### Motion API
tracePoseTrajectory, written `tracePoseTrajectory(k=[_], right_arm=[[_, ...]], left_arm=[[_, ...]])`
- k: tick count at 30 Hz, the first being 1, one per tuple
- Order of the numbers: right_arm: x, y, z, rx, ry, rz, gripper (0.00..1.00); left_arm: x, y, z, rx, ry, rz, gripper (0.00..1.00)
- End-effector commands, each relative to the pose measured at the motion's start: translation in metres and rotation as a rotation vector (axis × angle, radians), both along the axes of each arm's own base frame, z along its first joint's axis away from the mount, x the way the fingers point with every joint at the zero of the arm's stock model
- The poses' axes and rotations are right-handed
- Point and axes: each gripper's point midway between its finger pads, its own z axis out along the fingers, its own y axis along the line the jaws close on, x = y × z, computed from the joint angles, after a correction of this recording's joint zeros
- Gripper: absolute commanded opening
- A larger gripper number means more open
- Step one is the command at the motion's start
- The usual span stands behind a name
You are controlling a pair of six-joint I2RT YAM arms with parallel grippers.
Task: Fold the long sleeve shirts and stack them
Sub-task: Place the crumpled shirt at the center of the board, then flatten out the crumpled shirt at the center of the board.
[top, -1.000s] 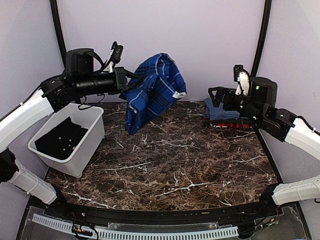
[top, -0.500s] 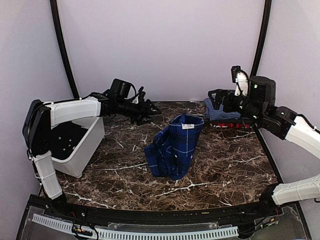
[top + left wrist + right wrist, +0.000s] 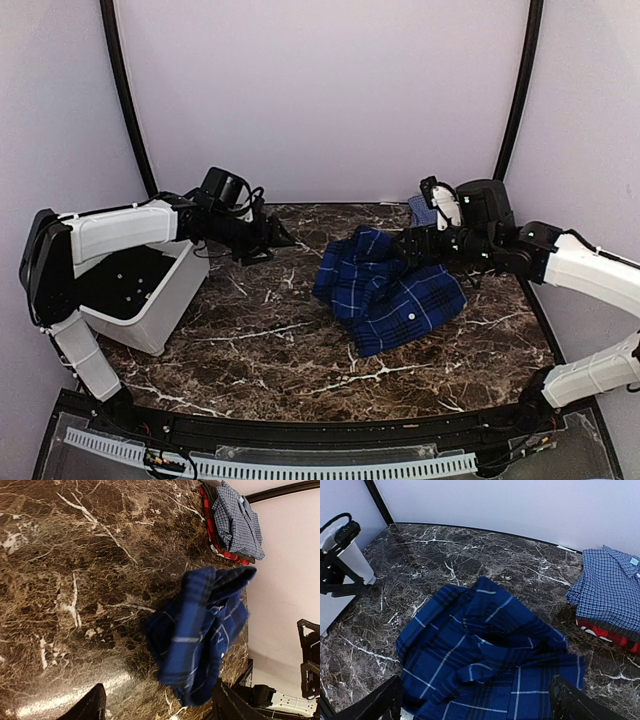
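The deep-blue plaid shirt (image 3: 392, 292) lies crumpled in a heap on the marble table (image 3: 270, 340), held by neither gripper. My left gripper (image 3: 280, 240) hangs open to its left, well apart from it; in the left wrist view the shirt (image 3: 200, 630) lies beyond the open gripper (image 3: 160, 711). My right gripper (image 3: 397, 248) is open over the shirt's far edge, and the plaid shirt (image 3: 485, 662) fills the space ahead of the gripper (image 3: 475, 711). At the back right the folded light-blue check shirt (image 3: 612, 587) rests on the red shirt (image 3: 605, 630).
A white bin (image 3: 160, 310) with a dark inside stands at the left edge of the table, under the left arm. The folded stack (image 3: 420, 210) is mostly hidden behind the right arm in the top view. Purple walls close the back and sides.
The left gripper has opened and let go of the plaid shirt, which dropped from the air onto the table's middle. The right arm swung left from the stack to over the shirt.
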Motion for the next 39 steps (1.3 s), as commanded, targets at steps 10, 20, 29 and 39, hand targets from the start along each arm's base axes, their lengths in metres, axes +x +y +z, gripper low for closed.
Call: tracePoseTrajectory(k=[10,20,29,39], right_arm=[[0.005,-0.003,-0.050,-0.080,0.093,-0.053,0.99],[0.001,-0.027,-0.073,-0.089,0.110,-0.158,0.99],[-0.003,-0.037,-0.082,-0.074,0.112,-0.205,0.99],[-0.004,-0.039,-0.087,-0.064,0.118,-0.217,0.98]], left_arm=[[-0.067,-0.046,-0.017,0.004,-0.010,-0.187,0.68],[-0.091,-0.121,-0.065,-0.019,0.097,-0.271,0.63],[-0.089,-0.141,-0.064,-0.094,0.102,-0.245,0.59],[-0.082,-0.153,-0.065,-0.108,0.066,-0.226,0.38]])
